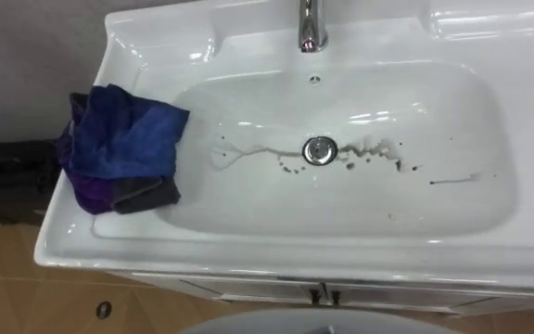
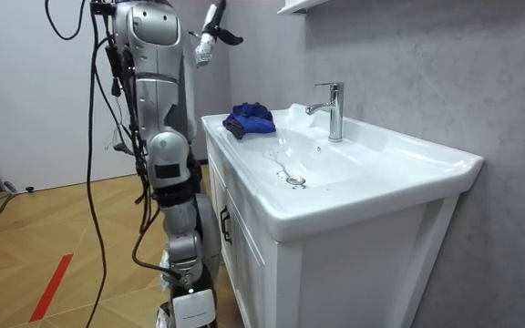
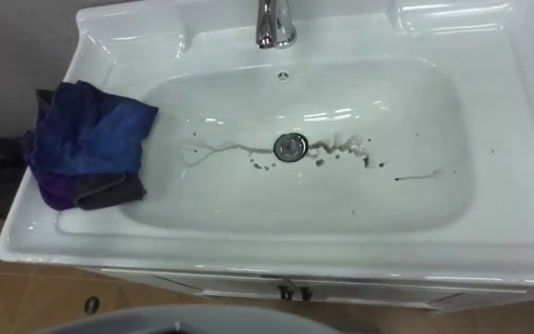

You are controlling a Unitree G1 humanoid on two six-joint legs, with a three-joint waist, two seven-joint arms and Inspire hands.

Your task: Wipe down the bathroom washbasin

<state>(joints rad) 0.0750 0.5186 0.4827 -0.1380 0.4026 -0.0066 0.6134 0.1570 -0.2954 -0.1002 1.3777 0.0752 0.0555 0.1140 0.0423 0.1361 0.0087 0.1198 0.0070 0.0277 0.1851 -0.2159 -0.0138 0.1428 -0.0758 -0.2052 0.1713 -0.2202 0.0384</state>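
Fingers of my left hand (image 2: 210,36): apart. The room view has that hand raised at shoulder height, well clear of the basin (image 1: 434,199), with me standing at the cabinet's doors. The eye views add the dirt: a brownish trail (image 1: 248,153) and dark specks either side of the drain (image 1: 320,150). The blue cloth (image 1: 123,139) lies crumpled on the left rim, purple and grey folds beneath.

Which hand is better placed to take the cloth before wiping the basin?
Left, probably. The blue cloth lies on the left rim of the basin, the robot's own left side. The right would have to cross the whole bowl, over the drain and dirty streaks.
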